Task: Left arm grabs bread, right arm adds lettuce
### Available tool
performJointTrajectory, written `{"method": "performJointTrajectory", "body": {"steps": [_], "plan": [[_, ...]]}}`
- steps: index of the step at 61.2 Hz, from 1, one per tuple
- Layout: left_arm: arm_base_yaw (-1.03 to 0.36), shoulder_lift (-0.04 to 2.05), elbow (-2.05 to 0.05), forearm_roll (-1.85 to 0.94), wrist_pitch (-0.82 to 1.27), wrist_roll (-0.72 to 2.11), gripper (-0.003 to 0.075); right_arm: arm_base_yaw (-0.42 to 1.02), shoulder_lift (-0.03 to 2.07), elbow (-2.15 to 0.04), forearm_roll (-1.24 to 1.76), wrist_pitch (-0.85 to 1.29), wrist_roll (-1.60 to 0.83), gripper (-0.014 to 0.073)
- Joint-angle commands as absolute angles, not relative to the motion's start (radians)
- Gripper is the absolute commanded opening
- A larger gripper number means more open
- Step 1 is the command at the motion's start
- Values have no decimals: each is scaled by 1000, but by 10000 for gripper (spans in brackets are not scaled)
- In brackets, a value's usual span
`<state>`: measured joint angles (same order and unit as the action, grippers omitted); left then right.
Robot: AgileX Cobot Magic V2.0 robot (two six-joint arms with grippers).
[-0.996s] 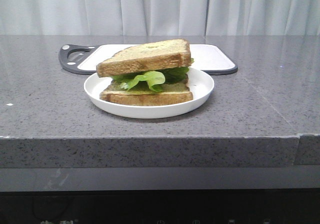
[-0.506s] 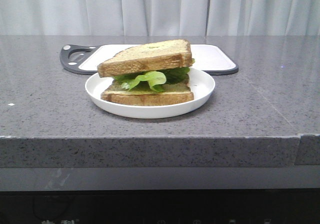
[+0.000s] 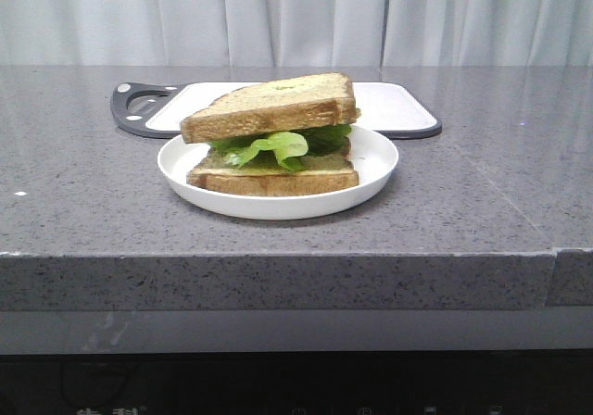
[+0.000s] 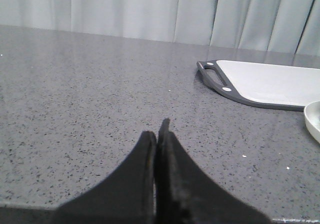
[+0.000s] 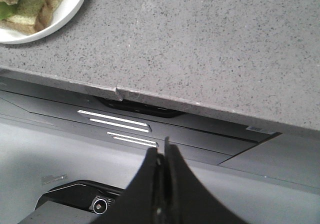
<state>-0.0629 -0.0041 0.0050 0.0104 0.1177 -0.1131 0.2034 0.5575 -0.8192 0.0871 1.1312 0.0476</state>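
**Two closed grippers, sandwich already stacked**

Two risks stood out, by my judgement: the tilted bread (image 3: pixel 270 106) could slide off the lettuce (image 3: pixel 278 145), since it leaned on the leaf above the lower slice (image 3: pixel 273 176); a knock to the white plate (image 3: pixel 375 167) would cause it. At frame centre the sandwich sat before the cutting board (image 3: pixel 398 107). Left gripper (image 4: pixel 157 133) was pressed closed, empty, over bare counter (image 4: pixel 75 99). Right gripper (image 5: pixel 161 151) was likewise closed, empty, past the counter edge.

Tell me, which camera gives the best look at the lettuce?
The front view: the lettuce shows plainly, sandwiched between two bread slices on the white plate. The right wrist view catches only a green sliver at its edge; the left wrist view shows none.
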Motion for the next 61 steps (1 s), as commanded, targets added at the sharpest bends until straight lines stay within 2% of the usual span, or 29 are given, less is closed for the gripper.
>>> {"method": "performJointTrajectory", "body": {"steps": [1, 13, 61], "plan": [[-70, -23, 13, 10, -27, -131, -20, 199, 561, -842, 76, 1079, 48, -118], [-68, -23, 12, -33, -35, -21, -20, 199, 561, -842, 76, 1079, 48, -118], [-66, -23, 12, -35, -39, -21, -20, 199, 561, -842, 76, 1079, 48, -118]]}}
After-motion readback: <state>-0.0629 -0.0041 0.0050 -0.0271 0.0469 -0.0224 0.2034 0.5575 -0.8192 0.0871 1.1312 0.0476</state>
